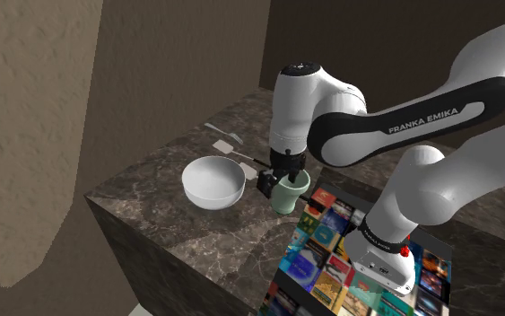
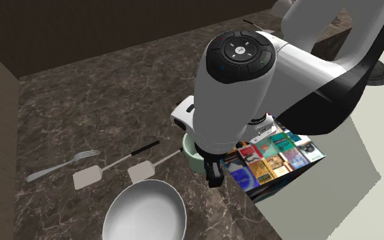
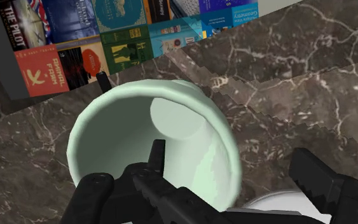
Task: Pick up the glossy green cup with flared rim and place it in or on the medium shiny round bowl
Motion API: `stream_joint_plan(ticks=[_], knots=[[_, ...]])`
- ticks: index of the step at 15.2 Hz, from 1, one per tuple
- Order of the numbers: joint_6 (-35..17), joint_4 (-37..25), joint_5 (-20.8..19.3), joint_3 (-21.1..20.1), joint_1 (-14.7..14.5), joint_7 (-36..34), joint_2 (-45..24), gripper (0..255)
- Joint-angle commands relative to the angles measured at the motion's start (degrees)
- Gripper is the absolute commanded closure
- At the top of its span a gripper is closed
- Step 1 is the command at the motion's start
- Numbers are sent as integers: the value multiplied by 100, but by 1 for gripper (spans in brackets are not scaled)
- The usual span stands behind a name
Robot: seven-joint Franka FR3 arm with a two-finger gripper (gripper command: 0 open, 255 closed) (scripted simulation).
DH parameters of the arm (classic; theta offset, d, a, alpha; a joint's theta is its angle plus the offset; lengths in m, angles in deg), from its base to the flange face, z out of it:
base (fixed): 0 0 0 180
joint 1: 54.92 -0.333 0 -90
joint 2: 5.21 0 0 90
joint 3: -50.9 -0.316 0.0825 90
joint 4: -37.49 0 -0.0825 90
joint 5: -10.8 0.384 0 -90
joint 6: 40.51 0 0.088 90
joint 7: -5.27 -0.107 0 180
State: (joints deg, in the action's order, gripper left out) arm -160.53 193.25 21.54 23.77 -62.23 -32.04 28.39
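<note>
Shoulder: I look down from beside the stand (image 1: 331,260).
Second exterior: steeply down, close over the arm (image 2: 238,88).
Wrist: just above the cup (image 3: 126,121).
Shared: cup, stand.

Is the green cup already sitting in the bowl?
No, the pale green cup stands on the marble counter beside the white bowl.

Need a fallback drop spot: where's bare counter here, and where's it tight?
Free: the wide stretch of counter between the fork and the dark wall; a smaller patch between the bowl and the counter's corner. Crowded: bowl, spatulas, cup and stand cluster under the arm.
</note>
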Motion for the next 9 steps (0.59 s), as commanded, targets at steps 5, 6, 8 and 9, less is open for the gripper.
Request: stream_joint_plan(ticks=[5, 6, 8, 9], knots=[[-67, 45, 1, -5, 5, 6, -20, 0], [-67, 45, 1, -5, 5, 6, -20, 0], [-66, 44, 1, -5, 5, 5, -20, 255], [-66, 44, 1, -5, 5, 5, -20, 255]])
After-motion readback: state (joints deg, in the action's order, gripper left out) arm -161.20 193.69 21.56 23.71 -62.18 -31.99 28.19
